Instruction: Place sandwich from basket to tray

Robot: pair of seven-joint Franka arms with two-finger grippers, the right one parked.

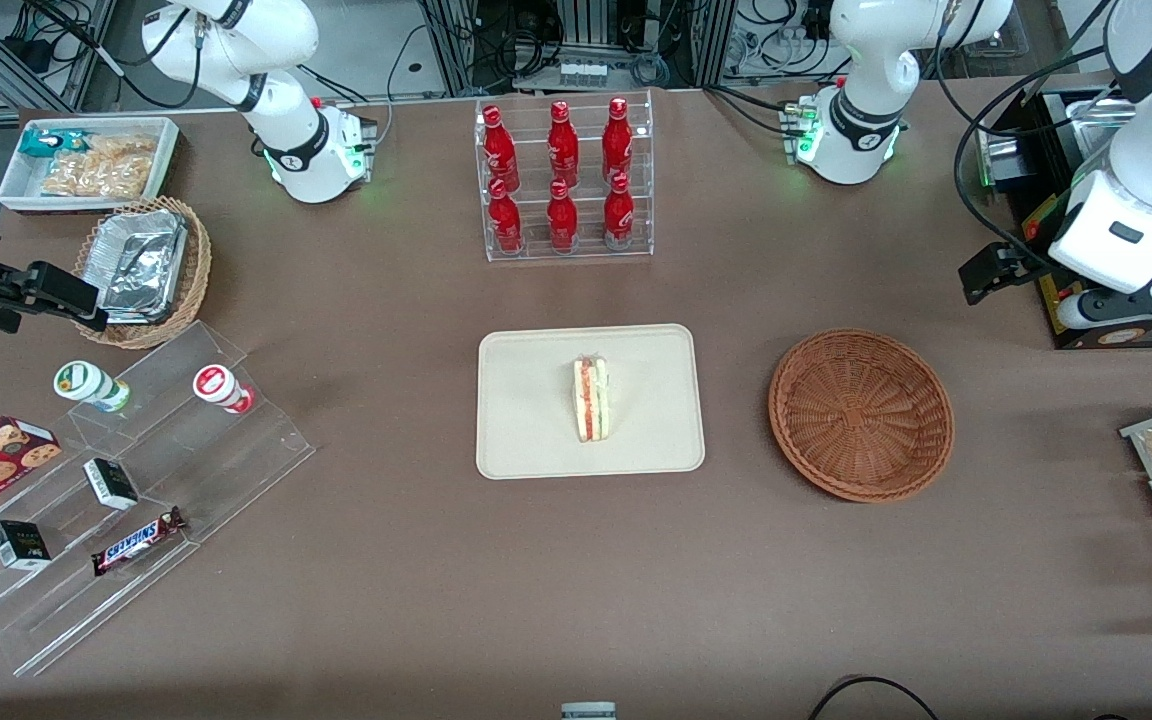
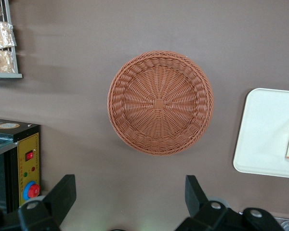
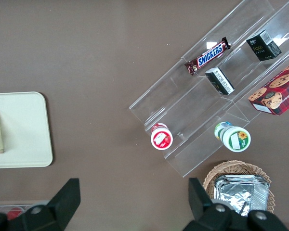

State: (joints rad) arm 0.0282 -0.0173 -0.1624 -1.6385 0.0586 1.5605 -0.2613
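Front view: triangular sandwich (image 1: 592, 399) on smooth tray (image 1: 536, 420); woven basket (image 1: 862, 414) bare; hand (image 2: 130, 197) wide open above, holding nothing.

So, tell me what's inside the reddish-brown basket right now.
Nothing: the basket shows only its bare woven floor, none of it covered. The sandwich lies on the tray. The open gripper hangs above the table beside the basket.

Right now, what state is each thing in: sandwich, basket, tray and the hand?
sandwich: lying on the tray, out of the basket.
basket: empty, upright on the table.
tray: flat on the table, holding only the sandwich.
hand: open, holding nothing, raised above the table beside the basket.
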